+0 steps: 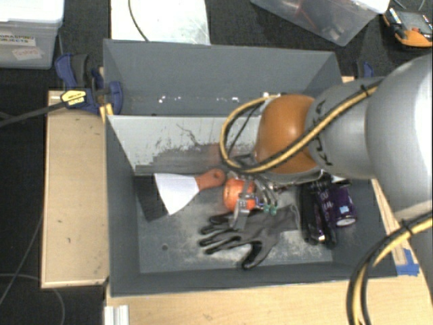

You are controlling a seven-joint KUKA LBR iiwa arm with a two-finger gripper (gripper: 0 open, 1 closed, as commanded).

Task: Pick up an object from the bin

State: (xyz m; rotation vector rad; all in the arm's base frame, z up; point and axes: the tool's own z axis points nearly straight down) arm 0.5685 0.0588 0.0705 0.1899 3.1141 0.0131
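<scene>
The gripper (pixel 242 210) hangs low in the middle of the bin (pixel 203 80), over the cuff end of 1 black glove (pixel 260 234) lying by the front wall. I cannot tell whether the claw is wide or narrow. A white scraper (pixel 177 189) lies just left.

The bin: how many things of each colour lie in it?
Black: 3 (glove, flat piece, oblong thing)
White, orange handle: 1 (scraper)
Purple: 1 (container)
Total: 5; the small orange lump may be part of the robot.
</scene>
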